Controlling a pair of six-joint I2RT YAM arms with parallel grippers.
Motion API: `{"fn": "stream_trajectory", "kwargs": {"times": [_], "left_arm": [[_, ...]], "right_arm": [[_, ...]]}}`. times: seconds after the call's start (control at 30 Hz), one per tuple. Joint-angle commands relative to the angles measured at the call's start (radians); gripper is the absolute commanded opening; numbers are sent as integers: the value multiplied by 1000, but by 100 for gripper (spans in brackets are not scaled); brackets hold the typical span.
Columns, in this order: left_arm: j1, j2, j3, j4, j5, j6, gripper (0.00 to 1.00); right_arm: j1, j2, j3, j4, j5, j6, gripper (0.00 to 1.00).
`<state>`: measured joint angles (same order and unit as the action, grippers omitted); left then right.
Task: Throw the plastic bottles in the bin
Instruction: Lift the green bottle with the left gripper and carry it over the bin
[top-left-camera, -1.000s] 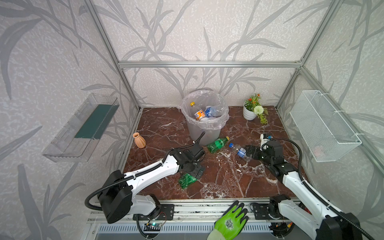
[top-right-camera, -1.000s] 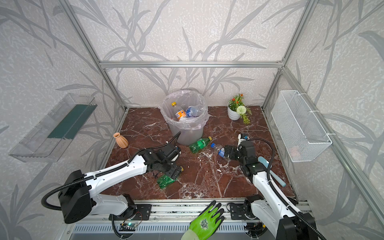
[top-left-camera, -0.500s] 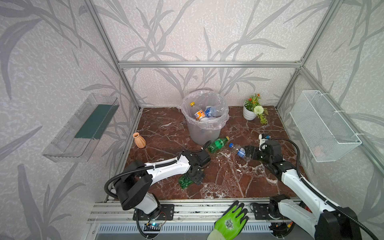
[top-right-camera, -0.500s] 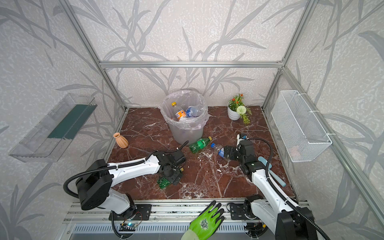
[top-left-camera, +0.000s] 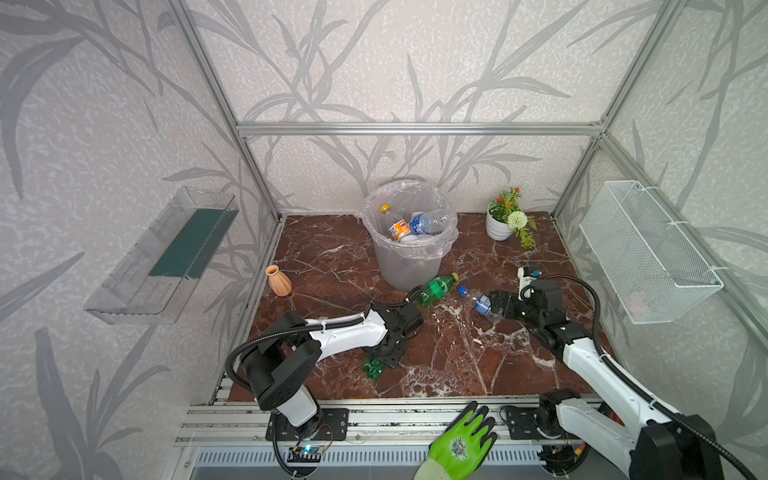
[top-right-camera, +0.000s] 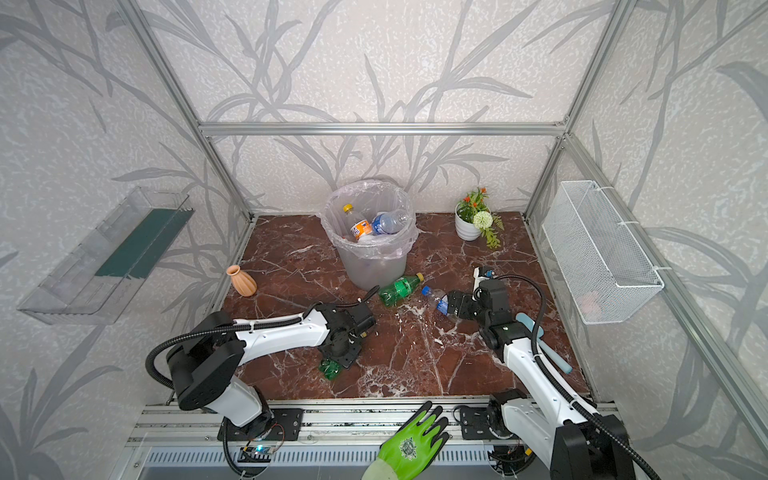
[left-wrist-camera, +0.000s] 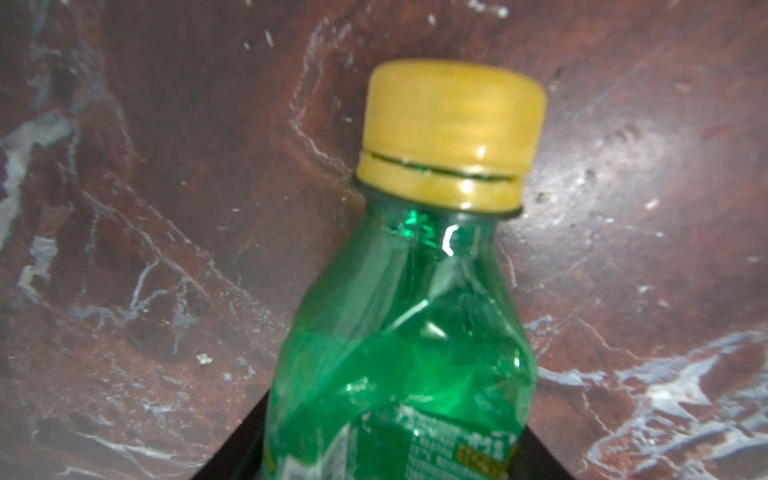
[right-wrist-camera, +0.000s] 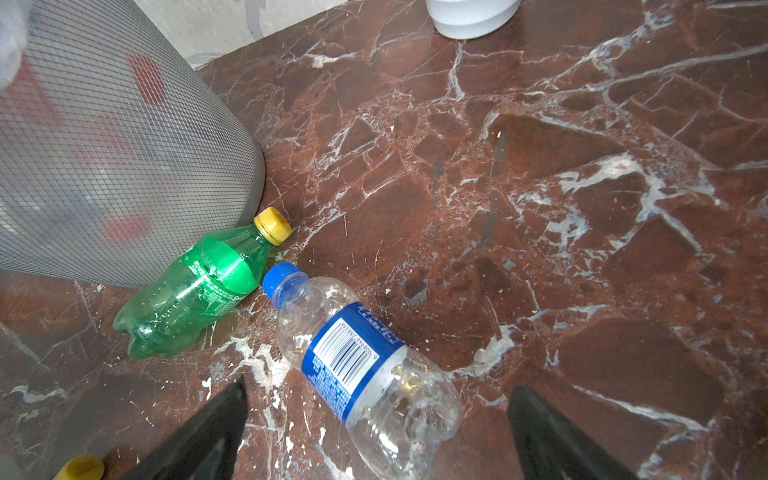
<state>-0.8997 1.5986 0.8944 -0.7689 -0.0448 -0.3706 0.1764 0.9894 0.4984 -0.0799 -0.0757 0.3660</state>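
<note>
Left wrist view: the left jaws clench a dented green bottle (left-wrist-camera: 399, 353) lying on the table (left-wrist-camera: 166, 208), seemingly for lifting. The right jaws stand spread beside a clear bottle (right-wrist-camera: 365, 365). The bin (top-left-camera: 409, 266) stands well behind.

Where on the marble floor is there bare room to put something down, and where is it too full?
Free: the back left corner between the terracotta vase and the bin; the front middle between the left arm and right arm. Crowded: before the bin, where the green bottle and the blue-capped bottle lie.
</note>
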Motion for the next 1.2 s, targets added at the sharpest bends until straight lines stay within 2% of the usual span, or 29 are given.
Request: {"fn": "stream_trajectory", "kwargs": {"times": [0.0, 0.13, 0.27, 0.43, 0.5, 0.57, 0.63, 0.73, 0.8, 0.93, 1.07, 1.17], "left_arm": [[-3, -107, -3, 33, 6, -30, 53], [0, -324, 36, 31, -122, -98, 50], [16, -573, 88, 87, -291, -69, 50], [47, -796, 142, 347, -483, 136, 51], [65, -833, 166, 513, -517, 251, 51], [91, -838, 183, 684, -500, 334, 50], [136, -805, 217, 798, -427, 368, 51], [234, -681, 340, 808, -287, 318, 50], [283, -555, 436, 764, -200, 275, 51], [318, -289, 607, 623, -72, 223, 54], [334, -78, 733, 509, -20, 170, 65], [337, -8, 813, 397, -51, 165, 85]], "right_arm": [[-3, 0, 20, 4, 8, -8, 98], [-5, -3, 13, 15, 13, -12, 98], [-5, 6, 16, 22, 17, -21, 98], [-5, 12, 24, 41, 3, -10, 98], [-5, 12, 29, 45, -2, -6, 98], [-5, 9, 35, 46, -9, -3, 98], [-5, 6, 41, 46, -15, -1, 97], [-5, -5, 47, 42, -19, 1, 97], [-5, -12, 48, 44, -23, 4, 97], [-5, -14, 47, 36, -33, 6, 97], [-5, -27, 49, 16, -29, -4, 97], [-5, -51, 55, -8, -15, -19, 97]]}}
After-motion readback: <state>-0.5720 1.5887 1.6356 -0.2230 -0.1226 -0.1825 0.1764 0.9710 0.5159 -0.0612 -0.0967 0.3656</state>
